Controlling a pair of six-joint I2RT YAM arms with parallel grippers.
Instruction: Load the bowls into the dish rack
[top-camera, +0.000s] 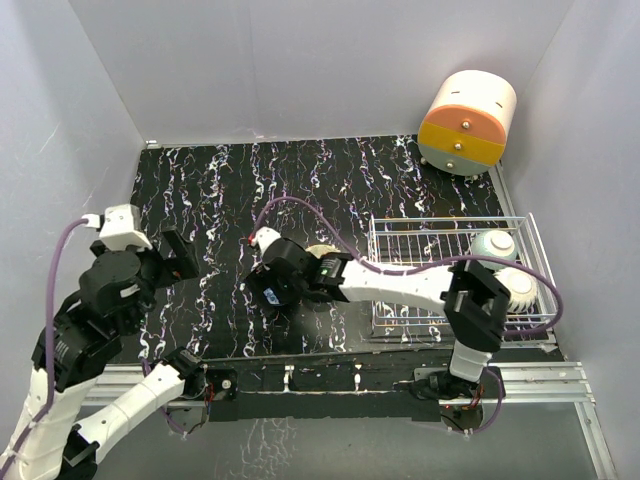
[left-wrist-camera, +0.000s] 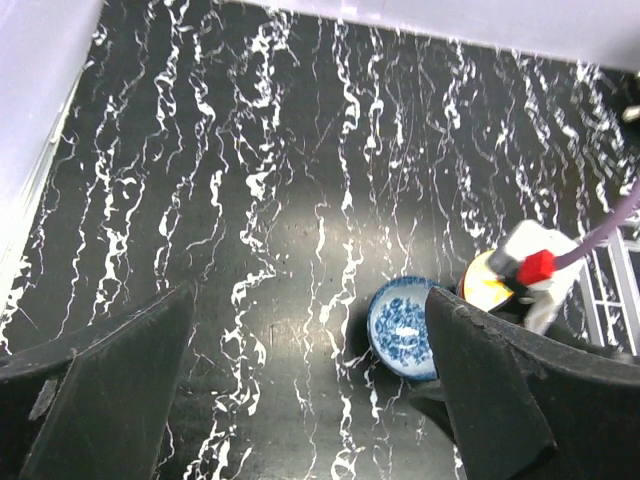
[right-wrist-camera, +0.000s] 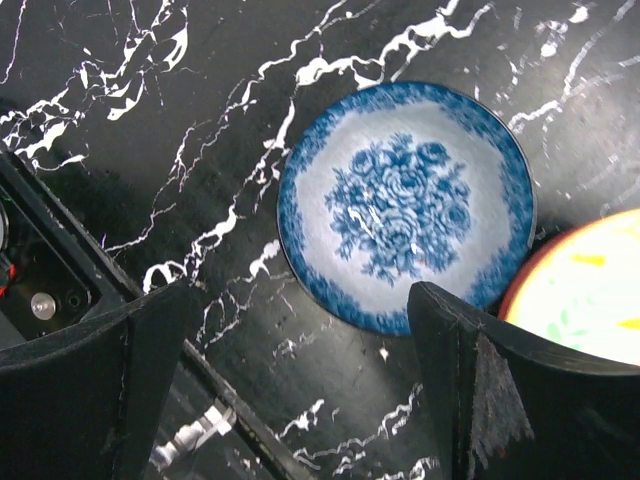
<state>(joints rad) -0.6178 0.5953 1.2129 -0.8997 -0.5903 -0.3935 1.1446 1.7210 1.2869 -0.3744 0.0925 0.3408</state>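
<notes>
Right tool hovers over the blue bowl, jaws apart. Pick-up step: next, lower onto the rim, clamp, carry to the rack. Left tool apart, empty.

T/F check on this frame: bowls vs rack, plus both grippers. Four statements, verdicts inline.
1. The right gripper is open over the blue floral bowl. True.
2. The blue floral bowl sits in the dish rack. False: it lies on the table, left of the rack.
3. The dish rack holds a grey bowl and a ribbed white bowl. True.
4. The left gripper grips a bowl. False: it is open and empty.
</notes>
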